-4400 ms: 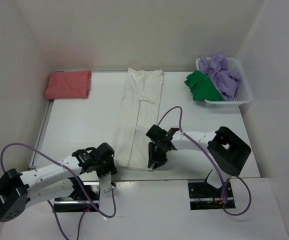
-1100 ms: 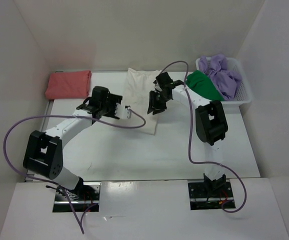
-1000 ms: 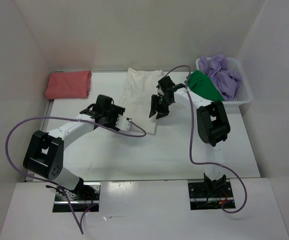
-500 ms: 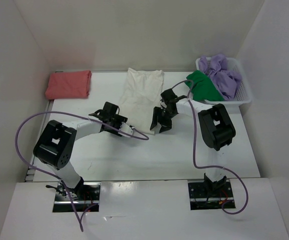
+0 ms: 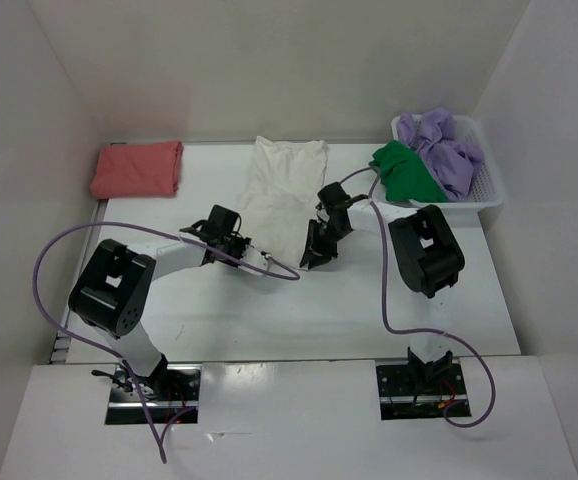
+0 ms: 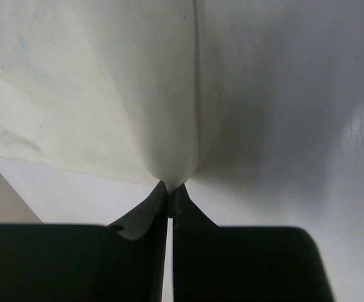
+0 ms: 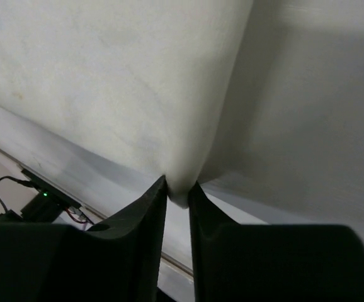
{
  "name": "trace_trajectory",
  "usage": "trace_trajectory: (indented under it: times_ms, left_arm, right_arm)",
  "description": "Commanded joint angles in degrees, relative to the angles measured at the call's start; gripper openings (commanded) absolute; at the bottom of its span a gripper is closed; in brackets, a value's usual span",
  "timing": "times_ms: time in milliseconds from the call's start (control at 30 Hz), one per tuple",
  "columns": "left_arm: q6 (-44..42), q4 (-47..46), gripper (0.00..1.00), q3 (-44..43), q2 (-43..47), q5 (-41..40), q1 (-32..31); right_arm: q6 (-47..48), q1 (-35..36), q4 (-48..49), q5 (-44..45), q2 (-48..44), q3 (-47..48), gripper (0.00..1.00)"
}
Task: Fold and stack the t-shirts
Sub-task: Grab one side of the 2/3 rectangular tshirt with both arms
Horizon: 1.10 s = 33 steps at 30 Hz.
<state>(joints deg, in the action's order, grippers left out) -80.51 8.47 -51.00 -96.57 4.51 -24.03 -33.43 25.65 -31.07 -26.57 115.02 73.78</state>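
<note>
Cream-white shirt (image 5: 284, 185) edge between both jaw pairs

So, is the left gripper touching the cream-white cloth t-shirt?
Touching. The left wrist view shows the left gripper closed on a pinched-up fold of the cream-white cloth t-shirt, with cloth caught between its fingertips.

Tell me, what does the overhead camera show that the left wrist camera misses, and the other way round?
Only the overhead view shows the folded red shirt, the basket holding the green shirt and purple shirt, and the right gripper. Only the left wrist view shows the close detail: the left gripper with its jaws shut on a pinched-up fold of cloth. Both show the cream shirt, with the left gripper at its edge.
</note>
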Motion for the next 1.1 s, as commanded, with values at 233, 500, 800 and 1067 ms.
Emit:
trace_trajectory:
  times_ms: [233, 500, 800, 1067]
  left_arm:
    - [6.1, 5.0, 0.0, -1.1, 2.9, 2.5, -2.2]
    - [14.2, 16.3, 0.0, 1.1, 9.9, 1.0, -8.9]
    - [20.8, 39.8, 0.0, 1.0, 19.7, 0.4, -17.9]
    - [26.9, 58.6, 0.0, -6.6, 26.8, 8.5, -23.1]
  right_arm:
    - [2.2, 0.3, 0.3, -1.8, -0.8, -2.3, 0.0]
    - [6.0, 0.8, -5.5, -2.4, -7.5, -7.4, 0.0]
    - [5.1, 9.2, -15.3, -1.4, -21.6, -14.0, 0.0]
    - [-4.9, 18.3, -21.4, -3.1, -35.0, -18.0, 0.0]
